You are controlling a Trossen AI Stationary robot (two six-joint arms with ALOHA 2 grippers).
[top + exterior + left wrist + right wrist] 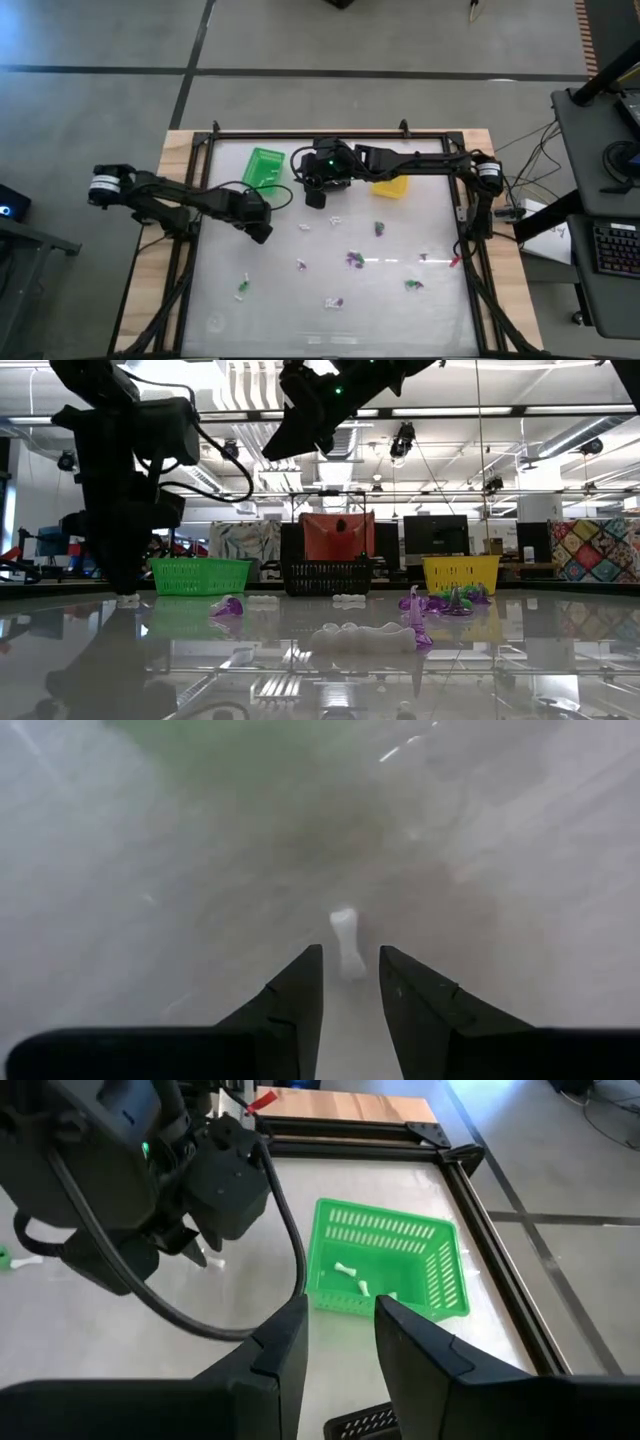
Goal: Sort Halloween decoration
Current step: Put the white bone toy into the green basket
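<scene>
Tabletop (150, 870): trinket (345, 935) beyond fingers (300, 1000) (untouched)

Green basket (385, 1265) with small white trinkets (345, 1269) inside, beyond two dark parted fingers (285, 1342), other arm (130, 1170) alongside.

**Trinkets scattered on the table, some already in a basket**

The Halloween decoration (352, 259) is a set of tiny white, purple and green trinkets, strewn apart across the table's (280, 320) middle and right. A small white bone-shaped piece (345, 935) lies flat on the table. More white pieces (346, 1270) lie inside the green basket (440, 1265).
</scene>
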